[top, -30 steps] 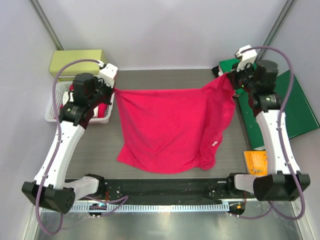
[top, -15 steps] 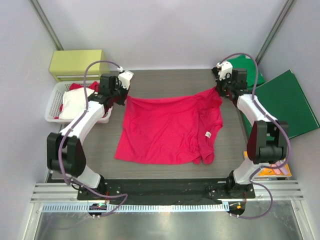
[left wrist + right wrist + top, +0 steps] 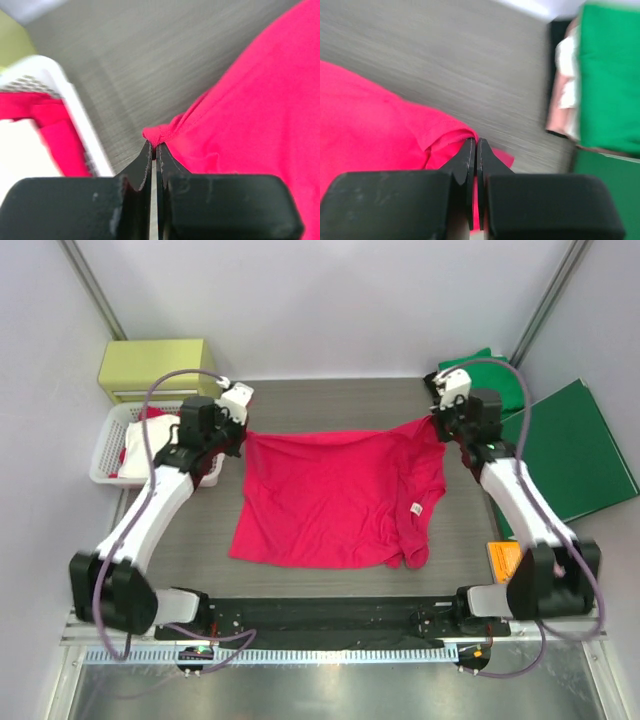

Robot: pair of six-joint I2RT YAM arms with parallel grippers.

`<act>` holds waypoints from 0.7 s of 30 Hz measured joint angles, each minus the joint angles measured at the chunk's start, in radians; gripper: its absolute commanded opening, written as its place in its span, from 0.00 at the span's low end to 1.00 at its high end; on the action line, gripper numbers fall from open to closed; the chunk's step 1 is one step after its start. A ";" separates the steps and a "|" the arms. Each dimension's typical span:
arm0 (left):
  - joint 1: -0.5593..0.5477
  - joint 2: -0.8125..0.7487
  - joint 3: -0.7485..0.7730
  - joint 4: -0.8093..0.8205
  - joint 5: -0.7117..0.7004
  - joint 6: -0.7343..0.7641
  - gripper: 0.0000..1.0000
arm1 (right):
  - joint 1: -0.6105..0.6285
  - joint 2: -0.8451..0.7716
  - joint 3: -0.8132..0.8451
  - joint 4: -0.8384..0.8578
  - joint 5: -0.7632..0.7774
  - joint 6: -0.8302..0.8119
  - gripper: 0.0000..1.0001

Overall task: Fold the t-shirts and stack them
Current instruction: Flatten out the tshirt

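Beyond the worktop's (image 3: 330, 400) far left corner sits one yellow-green box (image 3: 152, 365). Just in front of it, along the left edge, is one white basket (image 3: 100, 472) holding one white cloth (image 3: 145, 445) and one red cloth (image 3: 152, 414).

Two grippers are at work. The left gripper (image 3: 154, 147) is beside the basket, its jaws pressed together on a bunched far-left corner of the one pinkish-red t-shirt (image 3: 330, 495). That shirt lies spread across the middle of the worktop, its far edge stretched between the two grippers and its near part flat on the surface. Its right side is folded inward in rumpled layers, with one small neck label (image 3: 413, 508) showing there.

The right gripper (image 3: 474, 142) is near the far right corner, jaws pinched together on the shirt's far-right corner.

Past it, at the right edge, one green t-shirt (image 3: 607, 75) lies on one beige-pink t-shirt (image 3: 562, 100). One dark-green folder (image 3: 575, 450) lies flat off the right edge, and one orange card (image 3: 505, 560) sits by the near right corner.
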 measured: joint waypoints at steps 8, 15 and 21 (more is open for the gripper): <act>0.071 -0.474 0.065 -0.114 0.015 -0.008 0.00 | -0.030 -0.576 0.153 -0.194 -0.008 0.021 0.01; 0.111 -0.554 0.287 -0.190 0.035 -0.053 0.00 | -0.072 -0.660 0.471 -0.282 -0.053 0.050 0.01; 0.113 -0.599 0.425 -0.323 0.040 -0.058 0.00 | -0.073 -0.665 0.558 -0.442 -0.062 0.051 0.01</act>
